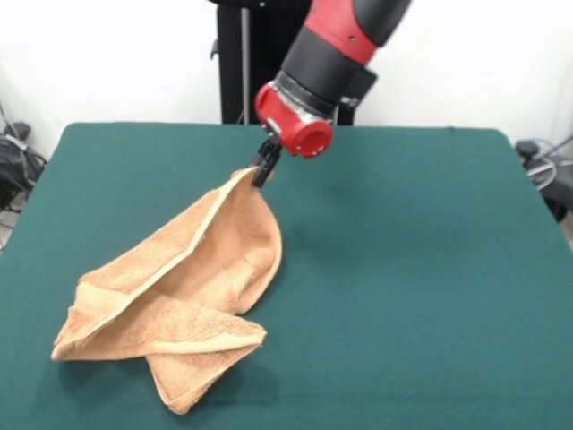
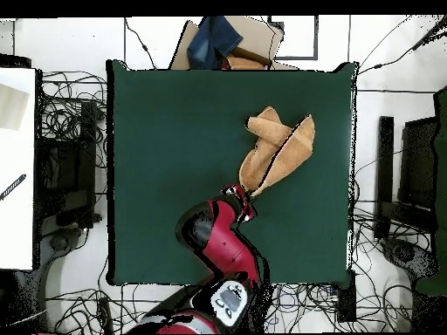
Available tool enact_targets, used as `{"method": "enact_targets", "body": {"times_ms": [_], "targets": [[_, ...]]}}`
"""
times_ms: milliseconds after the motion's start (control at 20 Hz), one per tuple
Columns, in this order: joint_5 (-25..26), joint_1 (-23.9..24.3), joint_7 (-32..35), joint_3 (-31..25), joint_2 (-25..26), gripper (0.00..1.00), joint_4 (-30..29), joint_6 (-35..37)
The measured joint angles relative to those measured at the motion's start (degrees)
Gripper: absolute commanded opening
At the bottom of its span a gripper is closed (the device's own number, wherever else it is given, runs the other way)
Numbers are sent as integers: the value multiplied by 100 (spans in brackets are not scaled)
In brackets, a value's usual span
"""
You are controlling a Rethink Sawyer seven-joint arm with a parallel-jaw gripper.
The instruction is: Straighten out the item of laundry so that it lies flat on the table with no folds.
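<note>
The peach-orange towel (image 1: 192,287) lies folded and crumpled on the green table (image 1: 421,269), at the left of the front view. One corner is lifted off the cloth. My gripper (image 1: 264,168) is shut on that raised corner, holding it above the table while the rest of the towel drapes down and trails on the surface. In the overhead view the towel (image 2: 281,153) sits right of the table's (image 2: 175,157) centre, with my gripper (image 2: 246,199) at its lower end. Several folds overlap near the towel's far end.
The robot pedestal (image 1: 246,63) stands behind the table's far edge. Cables and equipment (image 2: 65,166) surround the table. A cardboard box with blue cloth (image 2: 229,44) sits beyond one table edge. A white desk (image 2: 16,166) stands to the side.
</note>
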State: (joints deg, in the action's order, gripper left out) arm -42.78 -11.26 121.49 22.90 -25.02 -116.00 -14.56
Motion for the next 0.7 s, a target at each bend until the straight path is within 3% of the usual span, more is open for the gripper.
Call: {"method": "enact_targets", "body": {"times_ms": [450, 700], "targets": [[-1488, -840, 235, 82, 234, 0, -132, -21], [-1714, -939, 235, 127, 294, 0, -158, -23]]}}
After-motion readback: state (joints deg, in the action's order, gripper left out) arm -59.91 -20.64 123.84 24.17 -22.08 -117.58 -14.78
